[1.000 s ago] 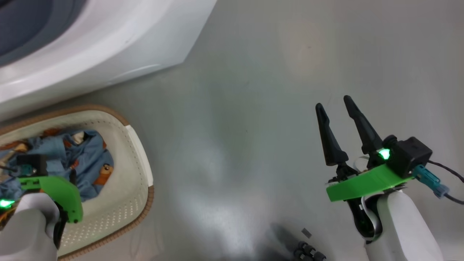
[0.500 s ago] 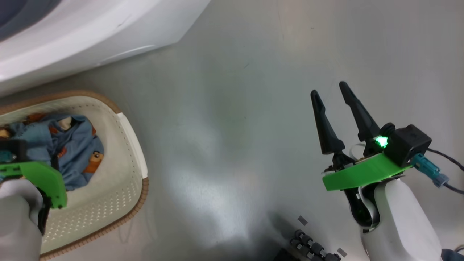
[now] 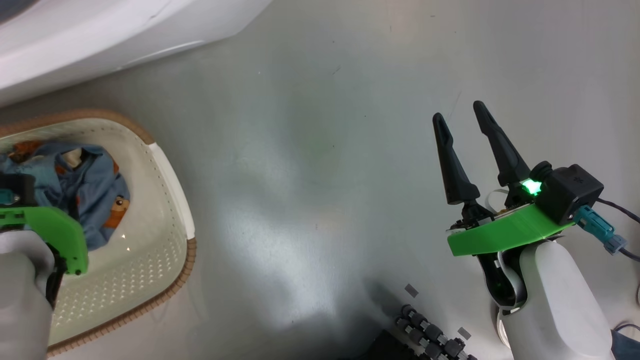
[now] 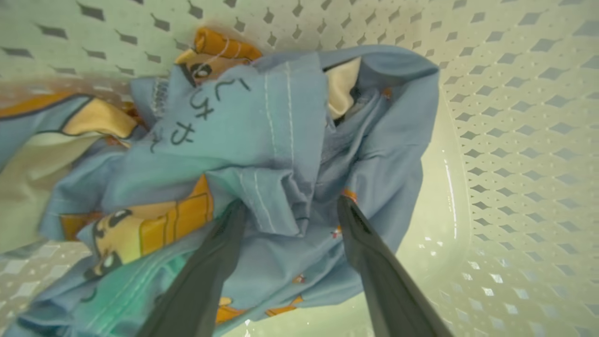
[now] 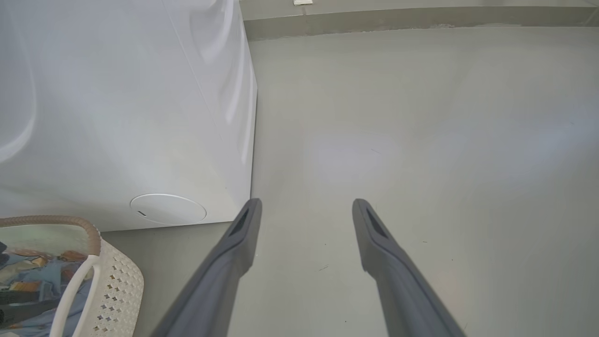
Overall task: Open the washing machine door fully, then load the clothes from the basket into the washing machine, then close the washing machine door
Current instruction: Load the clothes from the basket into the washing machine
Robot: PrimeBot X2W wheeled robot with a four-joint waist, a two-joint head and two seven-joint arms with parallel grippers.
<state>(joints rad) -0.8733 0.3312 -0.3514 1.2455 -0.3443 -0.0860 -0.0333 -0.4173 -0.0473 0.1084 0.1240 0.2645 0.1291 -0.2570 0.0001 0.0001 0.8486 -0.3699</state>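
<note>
L end effector spread, at blue clothes, in wht basket

The clothes are light blue, printed with orange-and-tan cartoon faces and dark scribbled characters. The basket is cream-white, dotted with small diamond holes and edged by a brown woven rim. The washing machine is plain glossy white, the floor shiny pale grey, and the right end effector has black fingers, a bright green bracket and a glowing green light.
</note>
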